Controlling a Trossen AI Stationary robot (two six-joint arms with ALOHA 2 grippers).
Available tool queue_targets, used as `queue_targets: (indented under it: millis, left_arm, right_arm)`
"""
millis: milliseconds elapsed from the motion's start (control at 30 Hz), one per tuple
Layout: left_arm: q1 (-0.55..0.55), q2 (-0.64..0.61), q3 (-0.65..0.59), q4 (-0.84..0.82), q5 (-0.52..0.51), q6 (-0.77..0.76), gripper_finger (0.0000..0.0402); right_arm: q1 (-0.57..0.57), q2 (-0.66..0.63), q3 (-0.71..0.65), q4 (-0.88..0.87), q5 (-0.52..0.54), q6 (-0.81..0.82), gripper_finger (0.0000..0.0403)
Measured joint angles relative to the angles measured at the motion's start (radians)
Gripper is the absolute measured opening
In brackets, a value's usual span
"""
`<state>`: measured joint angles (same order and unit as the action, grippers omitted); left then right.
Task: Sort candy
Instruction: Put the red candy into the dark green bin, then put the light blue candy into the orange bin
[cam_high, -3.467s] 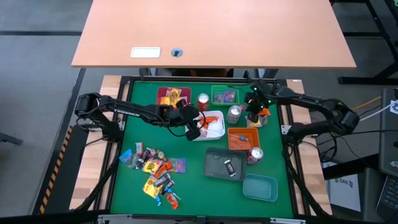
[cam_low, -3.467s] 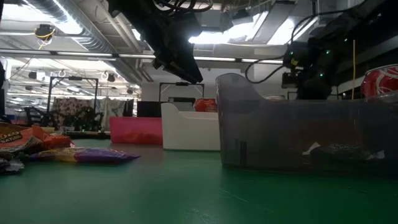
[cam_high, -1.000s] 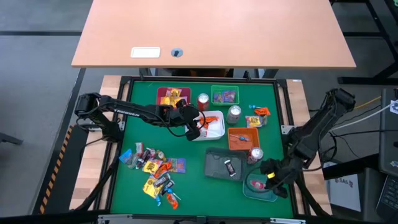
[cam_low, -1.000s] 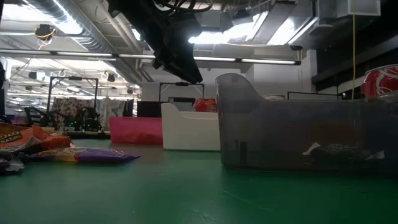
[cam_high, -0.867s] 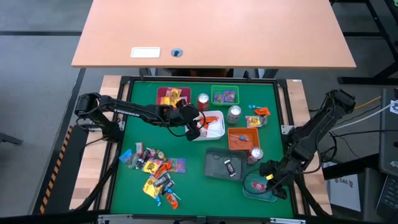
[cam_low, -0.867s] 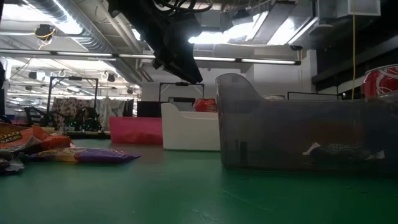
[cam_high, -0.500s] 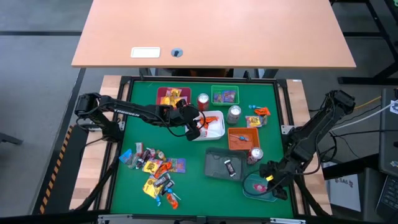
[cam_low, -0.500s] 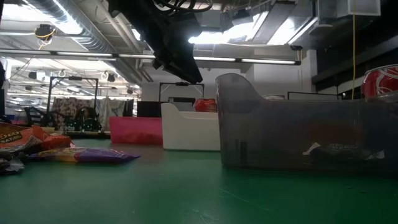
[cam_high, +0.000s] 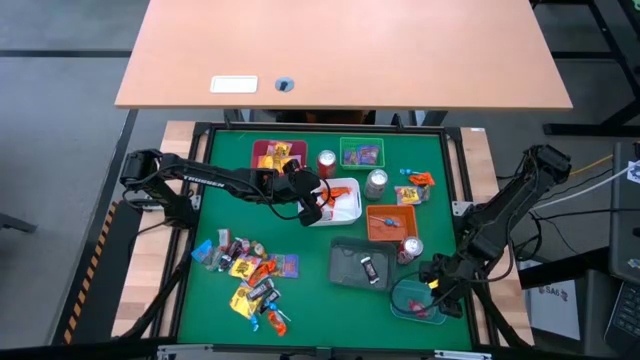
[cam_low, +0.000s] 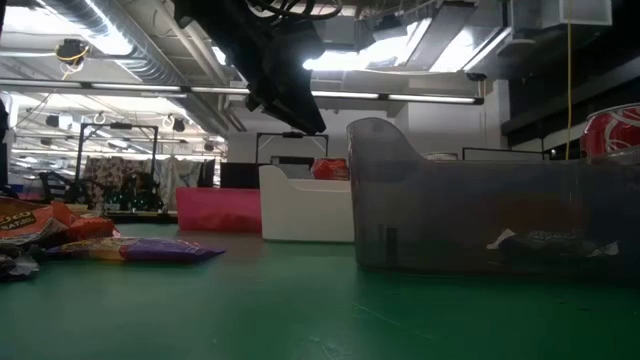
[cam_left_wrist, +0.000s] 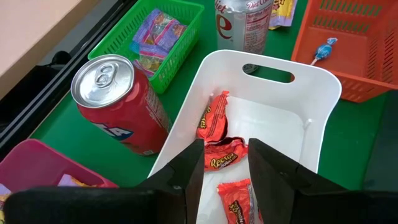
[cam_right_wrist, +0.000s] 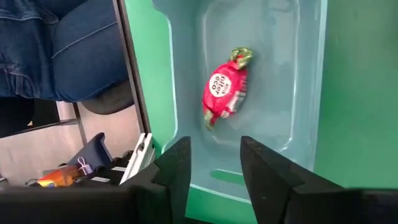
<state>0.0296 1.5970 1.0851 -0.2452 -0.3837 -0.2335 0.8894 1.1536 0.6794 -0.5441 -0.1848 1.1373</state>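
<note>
A pile of wrapped candy (cam_high: 250, 275) lies on the green mat at the near left. My left gripper (cam_left_wrist: 227, 171) hovers open above the white tray (cam_left_wrist: 311, 106), which holds orange-wrapped candy (cam_left_wrist: 214, 124); in the high view this gripper (cam_high: 318, 205) is at the table's middle. My right gripper (cam_right_wrist: 214, 168) stands open above the teal tray (cam_right_wrist: 311, 93) at the near right (cam_high: 432, 295). One red-wrapped candy (cam_right_wrist: 225, 90) lies flat on that tray's floor, clear of the fingers.
Pink (cam_high: 277, 155), green (cam_high: 361, 153), orange (cam_high: 390, 222) and grey (cam_high: 362, 265) trays stand around the white one. There are soda cans, red (cam_high: 326, 163) and silver (cam_high: 376, 183), and another (cam_high: 411, 248) by the grey tray. A few loose candies (cam_high: 415, 185) lie at the far right.
My right gripper has moved from near the orange tray to over the teal tray, and the red candy now lies loose on the tray's floor. My left gripper has kept still over the white tray.
</note>
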Motion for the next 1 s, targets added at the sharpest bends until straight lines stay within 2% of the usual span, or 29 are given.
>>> queue_targets:
  millis: [200,333,467,667,800,1000]
  left_arm:
    - [0.000,0.000,0.000,0.003,0.008,0.000,0.0114]
    - [0.000,-0.018,0.002,-0.001,0.053,0.001,0.0114]
    - [0.000,-0.063,0.003,-0.020,0.120,0.014,0.0114]
    - [0.000,-0.163,0.005,-0.113,0.137,0.059,0.0114]
    - [-0.001,-0.234,-0.019,-0.179,0.132,0.061,0.0114]
    - [-0.014,-0.337,-0.181,-0.117,0.131,0.056,0.0114]
  right_arm:
    - [-0.024,-0.022,0.042,-0.043,0.012,-0.040,0.0138]
    - [-0.087,-0.052,0.103,-0.149,0.054,-0.099,0.0138]
    - [-0.177,-0.084,0.166,-0.276,0.134,-0.226,0.0138]
    - [-0.371,-0.125,0.251,-0.473,0.302,-0.409,0.0138]
    - [-0.534,-0.149,0.275,-0.541,0.417,-0.539,0.0138]
    - [-0.836,-0.150,0.275,-0.538,0.423,-0.806,0.0138]
